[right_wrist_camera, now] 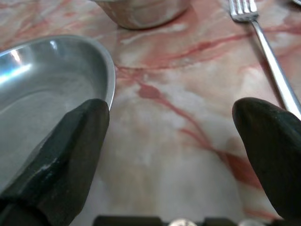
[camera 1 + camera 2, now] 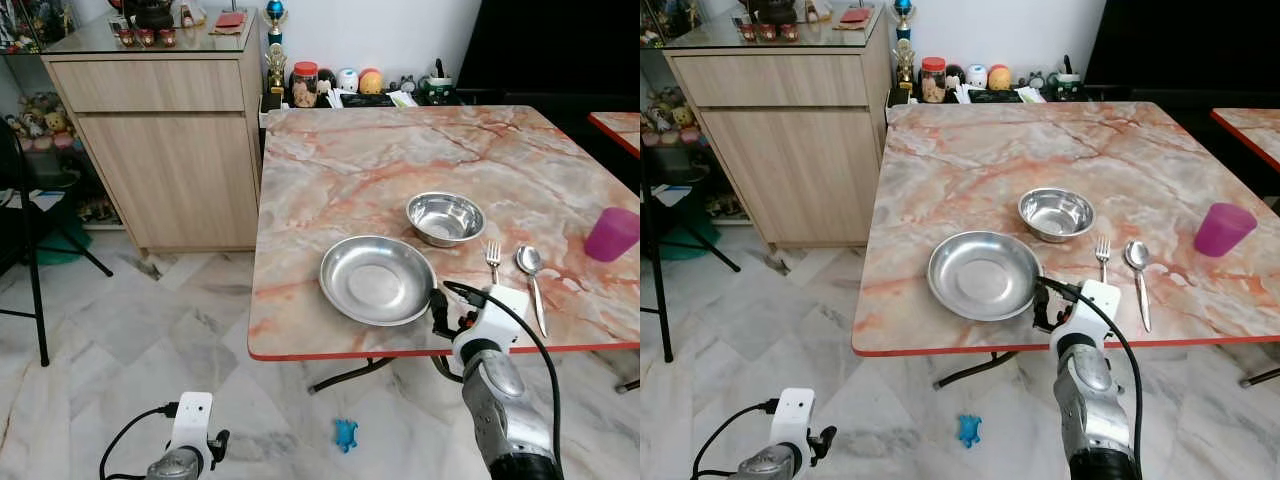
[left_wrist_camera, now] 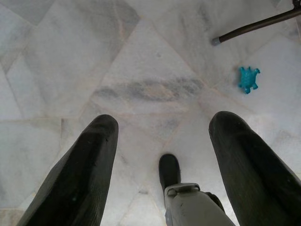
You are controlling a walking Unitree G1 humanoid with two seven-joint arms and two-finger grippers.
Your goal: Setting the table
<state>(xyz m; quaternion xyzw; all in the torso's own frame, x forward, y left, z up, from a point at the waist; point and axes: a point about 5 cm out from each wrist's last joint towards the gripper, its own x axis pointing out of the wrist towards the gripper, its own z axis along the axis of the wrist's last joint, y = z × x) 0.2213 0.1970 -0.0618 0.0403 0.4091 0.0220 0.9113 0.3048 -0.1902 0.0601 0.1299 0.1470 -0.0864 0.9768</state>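
Note:
On the marble table (image 2: 380, 150) lie a wide steel plate (image 2: 376, 279), a smaller steel bowl (image 2: 445, 218) behind it, a fork (image 2: 493, 260) and a spoon (image 2: 530, 270) to their right, and a purple cup (image 2: 611, 234) at the far right. My right gripper (image 1: 174, 141) is open just above the tabletop at the front edge. One of its fingers (image 1: 61, 160) is by the plate's rim (image 1: 110, 70), the other near the fork's handle (image 1: 277, 75); nothing is held. My left gripper (image 3: 162, 141) hangs open low over the floor.
A wooden cabinet (image 2: 170, 150) stands left of the table, with a black chair (image 2: 30, 230) farther left. Jars and small items (image 2: 340, 85) crowd a shelf behind the table. A blue toy turtle (image 2: 345, 435) lies on the marble floor near a table leg (image 3: 254, 26). A second table (image 2: 620, 125) stands at the right.

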